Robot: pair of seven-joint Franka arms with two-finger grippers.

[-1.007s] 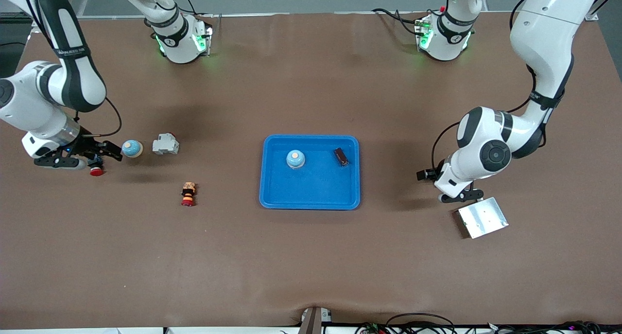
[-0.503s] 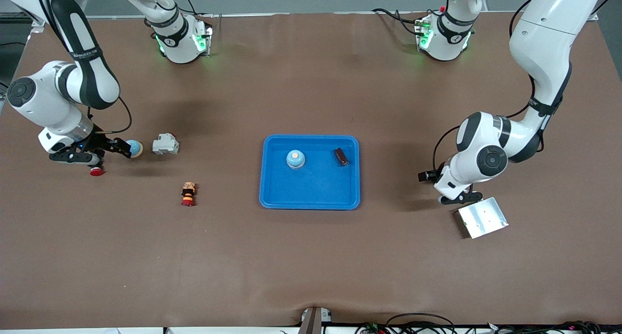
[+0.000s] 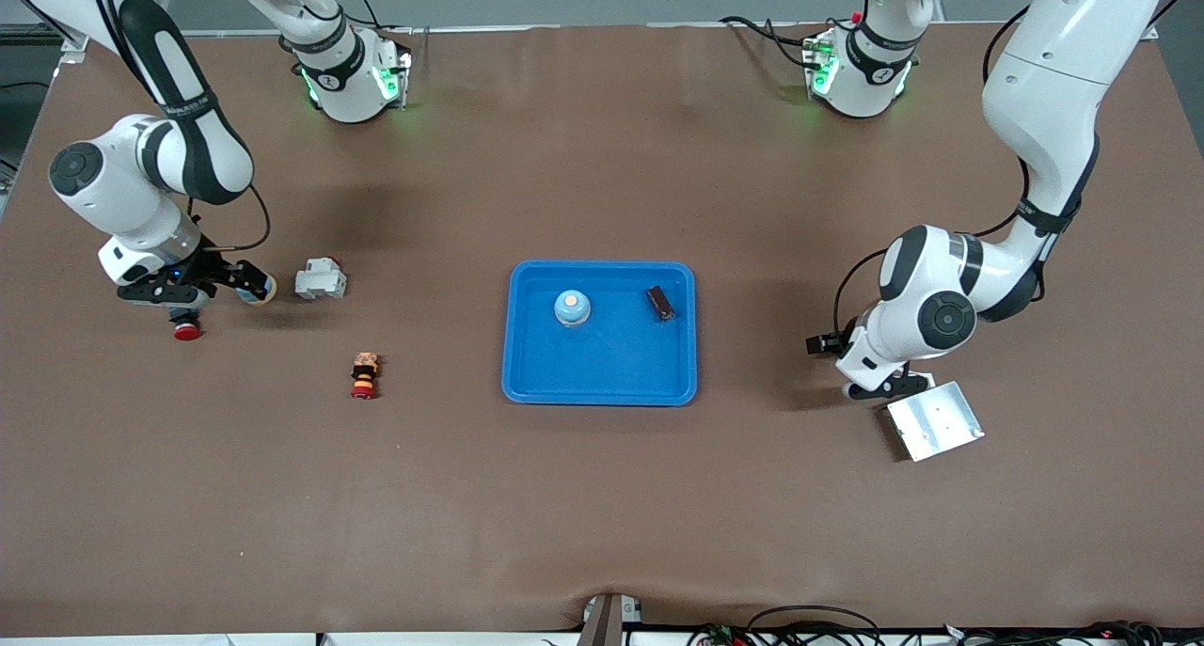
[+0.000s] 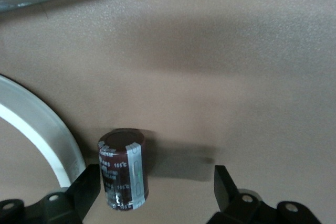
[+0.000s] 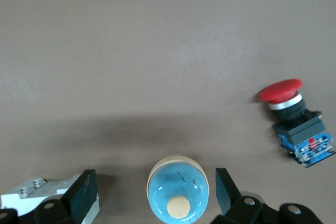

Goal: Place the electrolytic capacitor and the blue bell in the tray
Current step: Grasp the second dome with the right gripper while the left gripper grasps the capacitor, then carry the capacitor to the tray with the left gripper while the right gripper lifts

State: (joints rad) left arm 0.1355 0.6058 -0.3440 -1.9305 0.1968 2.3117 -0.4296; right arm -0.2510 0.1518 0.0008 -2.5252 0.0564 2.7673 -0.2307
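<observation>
The blue tray (image 3: 602,383) lies mid-table and holds a blue bell (image 3: 572,307) and a dark capacitor (image 3: 659,302). A second blue bell (image 3: 261,292) stands at the right arm's end. My right gripper (image 3: 240,279) is over it. In the right wrist view this bell (image 5: 177,192) sits between the open fingers (image 5: 84,195), touching neither. My left gripper (image 3: 894,384) is low at the left arm's end. In the left wrist view it (image 4: 157,187) is open around a maroon capacitor (image 4: 123,169) that lies on its side close to one finger (image 4: 86,187). This capacitor is hidden in the front view.
A grey module (image 3: 320,278) stands beside the second bell. A red push button (image 3: 186,329) lies just nearer the camera than the right gripper. A small orange and red part (image 3: 364,374) lies nearer the camera. A metal plate (image 3: 934,420) lies beside the left gripper.
My right gripper has moved toward the table's middle and now covers most of the second bell. My left arm has shifted only slightly by the metal plate.
</observation>
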